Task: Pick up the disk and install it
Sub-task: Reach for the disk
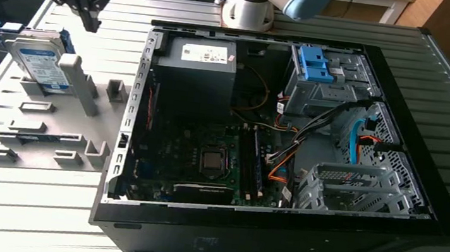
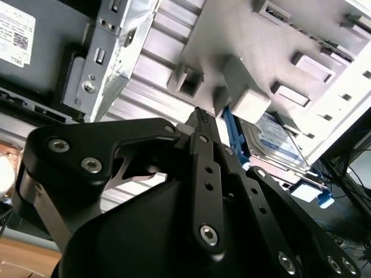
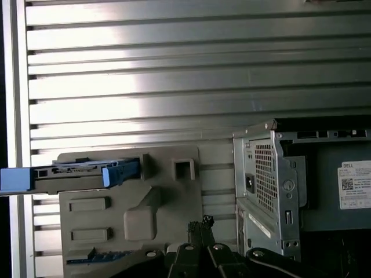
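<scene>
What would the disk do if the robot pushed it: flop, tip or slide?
Probably stiff, not floppy: the disk looks like a metal slab in a blue frame. It stands on edge in the grey holder, so a sideways push might tip it. Its smooth face may be slippery.

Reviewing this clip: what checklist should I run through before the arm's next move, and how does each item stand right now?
1. Disk seated on its edge in the grey holder: ok.
2. Gripper empty, above the holder and apart from the disk: ok.
3. Jaws wide enough to take the disk: not ok, they are shut together.
4. Computer case open with its insides exposed: ok.
5. Drive cage free to receive the disk: cannot tell; a blue bracket sits at the cage.
</scene>
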`<action>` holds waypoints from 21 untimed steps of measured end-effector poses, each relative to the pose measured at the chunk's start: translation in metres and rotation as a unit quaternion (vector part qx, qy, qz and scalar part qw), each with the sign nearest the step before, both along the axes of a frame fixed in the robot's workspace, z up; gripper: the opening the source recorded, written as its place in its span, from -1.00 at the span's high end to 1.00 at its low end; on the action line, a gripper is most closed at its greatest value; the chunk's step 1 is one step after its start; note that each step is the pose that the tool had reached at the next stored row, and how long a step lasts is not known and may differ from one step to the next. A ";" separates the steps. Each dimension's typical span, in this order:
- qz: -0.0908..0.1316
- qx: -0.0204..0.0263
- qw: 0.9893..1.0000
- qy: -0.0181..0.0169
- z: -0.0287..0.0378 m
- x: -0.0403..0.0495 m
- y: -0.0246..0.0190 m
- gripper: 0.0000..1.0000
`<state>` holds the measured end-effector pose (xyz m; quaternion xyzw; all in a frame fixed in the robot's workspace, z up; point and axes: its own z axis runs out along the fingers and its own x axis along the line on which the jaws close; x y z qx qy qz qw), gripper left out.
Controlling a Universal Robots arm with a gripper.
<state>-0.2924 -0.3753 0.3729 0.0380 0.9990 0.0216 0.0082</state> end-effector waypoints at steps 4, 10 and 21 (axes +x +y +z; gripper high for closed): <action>0.000 0.000 1.000 0.000 0.0000 -0.0038 0.0009 0.79; 0.000 0.000 1.000 0.000 0.0000 -0.0049 0.0009 0.79; 0.000 0.000 1.000 0.000 -0.0001 -0.0109 0.0009 0.79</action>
